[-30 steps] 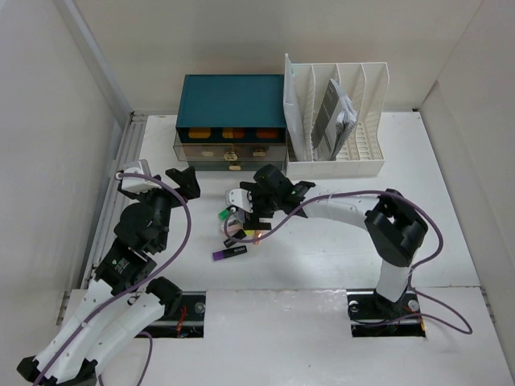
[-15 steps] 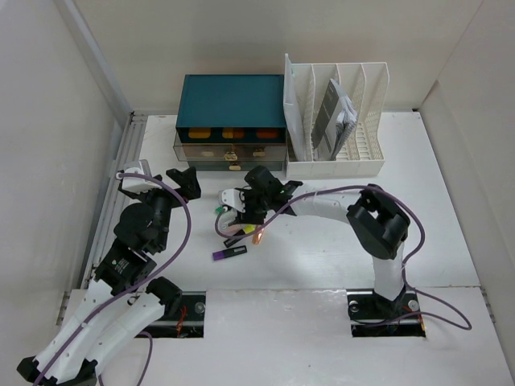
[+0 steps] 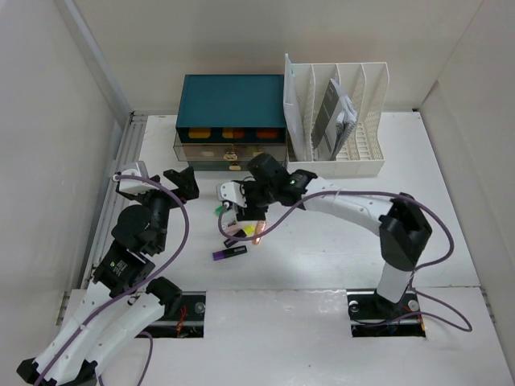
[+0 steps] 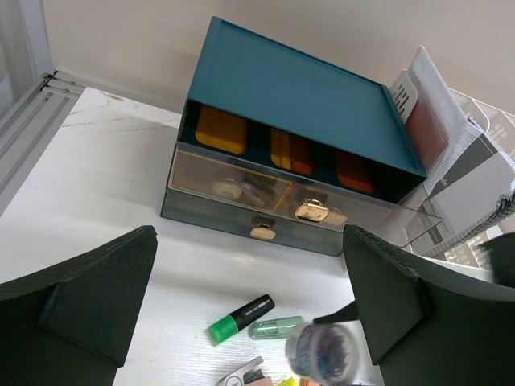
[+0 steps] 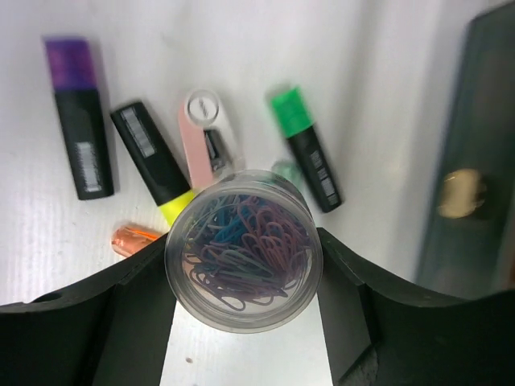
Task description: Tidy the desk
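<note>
The white desk (image 3: 338, 233) holds a cluster of pens in front of the teal drawer box (image 3: 232, 100). My right gripper (image 3: 244, 209) is shut on a clear round jar of coloured paper clips (image 5: 244, 261), held above the cluster; the jar also shows in the left wrist view (image 4: 322, 354). Below it lie a green highlighter (image 5: 306, 149), a yellow highlighter (image 5: 153, 165), a purple highlighter (image 5: 80, 153), a pink and white tape roller (image 5: 208, 133) and an orange item (image 5: 137, 237). My left gripper (image 3: 179, 178) is open and empty, left of the cluster, facing the drawer box (image 4: 298, 88).
A white slotted file rack (image 3: 338, 121) with notebooks stands right of the drawer box. The box has clear drawers with brass handles (image 4: 310, 211). A pale green clear tube (image 4: 273, 327) lies beside the green highlighter (image 4: 241, 318). White walls surround the desk.
The right arm's elbow swung left, then back out to the right. Its gripper closed on the jar over the pen cluster and lifted it, ending slightly nearer the drawer box. The left arm has barely moved.
</note>
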`<action>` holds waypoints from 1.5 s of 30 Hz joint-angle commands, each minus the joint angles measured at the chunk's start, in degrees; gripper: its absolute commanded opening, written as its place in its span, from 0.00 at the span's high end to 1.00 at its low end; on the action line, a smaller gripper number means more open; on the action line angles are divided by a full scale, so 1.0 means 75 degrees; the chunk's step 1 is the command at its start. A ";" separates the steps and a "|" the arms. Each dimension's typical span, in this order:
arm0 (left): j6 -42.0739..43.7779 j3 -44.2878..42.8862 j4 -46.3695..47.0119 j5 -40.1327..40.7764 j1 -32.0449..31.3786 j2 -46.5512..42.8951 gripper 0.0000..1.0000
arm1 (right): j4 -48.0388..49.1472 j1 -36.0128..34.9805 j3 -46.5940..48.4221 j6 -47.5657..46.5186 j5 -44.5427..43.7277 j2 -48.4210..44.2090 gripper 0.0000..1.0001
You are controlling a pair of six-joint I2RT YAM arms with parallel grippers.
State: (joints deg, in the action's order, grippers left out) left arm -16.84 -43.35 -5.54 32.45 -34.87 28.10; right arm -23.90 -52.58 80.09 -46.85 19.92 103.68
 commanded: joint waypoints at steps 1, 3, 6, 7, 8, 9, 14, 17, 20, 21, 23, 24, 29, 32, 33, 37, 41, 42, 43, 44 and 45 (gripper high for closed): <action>-0.0028 -0.0056 0.0211 0.0150 0.0009 -0.0078 0.00 | -0.0714 -0.0056 0.1073 -0.0339 0.0963 -0.0991 0.65; -0.0028 -0.0056 0.0211 0.0150 0.0009 -0.0078 0.00 | -0.0891 -0.0056 0.1552 -0.0410 0.0965 -0.1132 0.65; -0.0028 -0.0056 0.0211 0.0150 0.0009 -0.0078 0.00 | -0.0670 -0.0056 0.1778 -0.0153 0.0627 -0.1342 0.65; -0.0028 -0.0056 0.0211 0.0150 0.0009 -0.0078 0.00 | -0.0263 -0.0056 0.1882 0.0150 0.0404 -0.1425 0.65; -0.0028 -0.0056 0.0211 0.0150 0.0009 -0.0078 0.00 | -0.0015 -0.0056 0.1883 0.0315 -0.0189 -0.1425 0.65; -0.0028 -0.0056 0.0211 0.0150 0.0009 -0.0078 0.00 | 0.0220 -0.0056 0.1883 0.0479 -0.0485 -0.1425 0.65; -0.0028 -0.0056 0.0211 0.0150 0.0009 -0.0078 0.00 | 0.1496 -0.0056 0.1614 0.1124 -0.1939 -0.1425 0.65; -0.0028 -0.0056 0.0211 0.0150 0.0009 -0.0078 0.00 | 0.2096 -0.0056 0.1695 0.1312 -0.3134 -0.1262 0.66; -0.0028 -0.0056 0.0211 0.0150 0.0009 -0.0008 0.00 | 0.2470 -0.0056 0.1859 0.1500 -0.4002 -0.1039 0.66; -0.0028 -0.0056 0.0211 0.0150 0.0009 -0.0008 0.00 | 0.2716 -0.0056 0.1953 0.1501 -0.4178 -0.0841 0.67; -0.0028 -0.0056 0.0211 0.0150 0.0009 -0.0008 0.00 | 0.2800 0.0013 0.2105 0.1582 -0.4635 -0.0688 0.67; -0.0028 -0.0056 0.0211 0.0150 0.0009 -0.0008 0.00 | 0.2893 0.0014 0.2257 0.1583 -0.4799 -0.0617 0.69; -0.0028 -0.0056 0.0211 0.0080 0.0009 -0.0008 0.00 | 0.3139 0.0084 0.2399 0.1817 -0.5350 -0.0453 0.75; -0.0028 -0.0056 0.0211 0.0080 0.0009 0.0062 0.00 | 0.3292 0.0084 0.2329 0.1887 -0.5550 -0.0383 0.77; -0.0028 -0.0056 0.0211 0.0080 0.0009 0.0062 0.00 | 0.3373 0.0166 0.2329 0.1957 -0.5551 -0.0382 0.77; -0.0028 -0.0056 0.0211 0.0080 0.0009 0.0062 0.00 | 0.3374 0.0400 0.2469 0.2238 -0.5621 -0.0312 0.77; -0.0028 -0.0056 0.0211 0.0080 0.0009 0.0132 0.00 | 0.2547 0.0576 0.2865 0.2753 -0.5271 -0.0149 0.77; -0.0028 -0.0056 0.0211 0.0080 0.0009 0.0133 0.00 | 0.2287 0.0577 0.2984 0.3056 -0.5154 -0.0055 0.77; -0.0028 -0.0056 0.0211 0.0080 0.0009 0.0133 0.00 | 0.2018 0.0658 0.3124 0.3210 -0.4886 -0.0054 0.77; -0.0028 -0.0056 0.0211 0.0080 0.0009 0.0133 0.00 | 0.1760 0.0659 0.3241 0.3351 -0.4755 0.0050 0.77; -0.0028 -0.0056 0.0211 0.0080 0.0009 0.0133 0.00 | 0.1363 0.0751 0.3428 0.3619 -0.4638 0.0051 0.77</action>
State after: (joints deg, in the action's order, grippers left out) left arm -16.84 -43.38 -5.56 33.04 -34.87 29.04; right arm -9.02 -47.83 100.77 -25.93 -18.00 103.63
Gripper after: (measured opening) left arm 0.996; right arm 0.674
